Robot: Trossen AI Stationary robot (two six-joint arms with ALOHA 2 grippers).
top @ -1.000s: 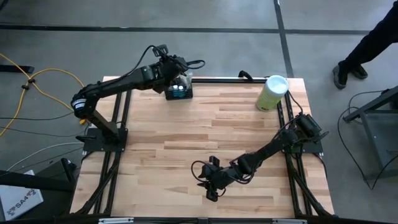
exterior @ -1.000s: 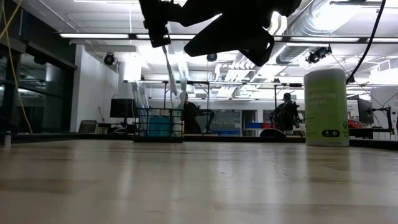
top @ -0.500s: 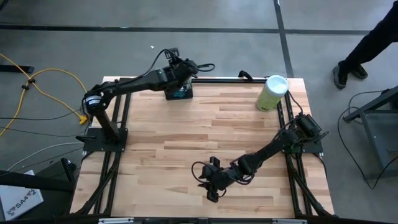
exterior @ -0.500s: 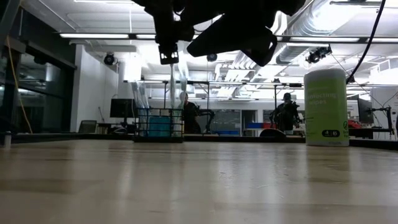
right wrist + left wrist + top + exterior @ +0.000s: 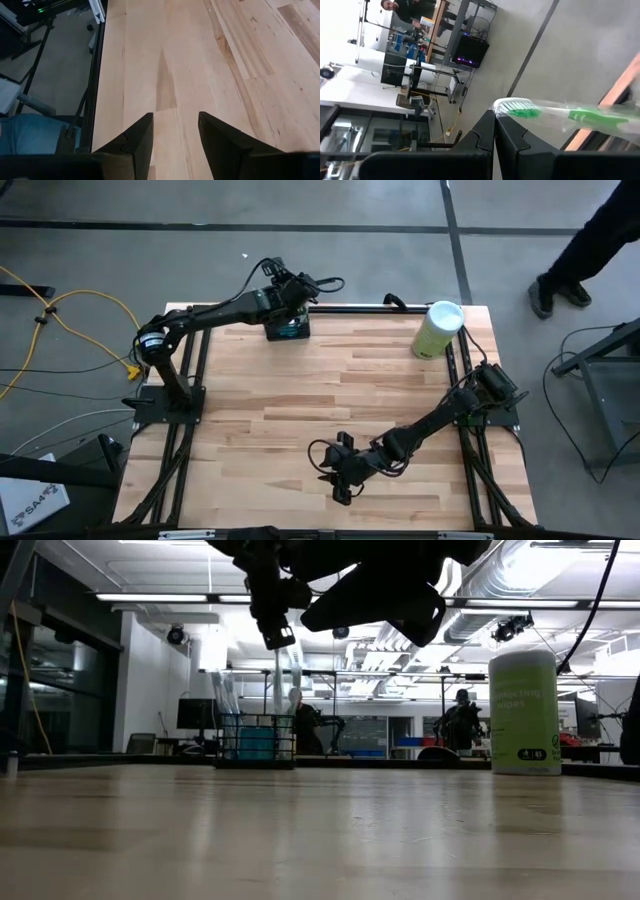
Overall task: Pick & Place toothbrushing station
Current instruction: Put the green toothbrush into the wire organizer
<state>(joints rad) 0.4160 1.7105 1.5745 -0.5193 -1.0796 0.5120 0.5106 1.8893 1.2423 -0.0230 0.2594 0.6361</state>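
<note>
The toothbrushing station, a small black slotted holder (image 5: 287,330), stands at the table's far edge and also shows in the low view (image 5: 257,740). My left gripper (image 5: 297,298) hangs over it, shut on a toothbrush (image 5: 555,114) with green bristles and a clear-and-green handle. In the low view the toothbrush (image 5: 278,680) hangs upright under that gripper (image 5: 275,635). Its lower end reaches the holder's top; I cannot tell if it is inside. My right gripper (image 5: 335,480) waits open, low over the near middle of the table, its fingers (image 5: 140,132) apart over bare wood. My left gripper has the toothbrush at its bristle end (image 5: 506,106), right at the shut fingertips; the fingers themselves hide the exact spot. The fingers come at it nearly level, tipped slightly down, and lie across the brush. The toothbrush hangs upright below them, head up, handle toward the holder.
A pale green cylinder with a white lid (image 5: 438,328) stands at the far right corner, tall in the low view (image 5: 524,710). A person's leg (image 5: 580,250) shows on the floor beyond the far right. Bare wood (image 5: 330,390) lies between the two arms.
My left gripper has gone toward the table's right and down, coming to stand over the holder, and has stayed shut. The toothbrush, which hung tilted a second ago, now hangs upright with its lower end at the holder's top.
</note>
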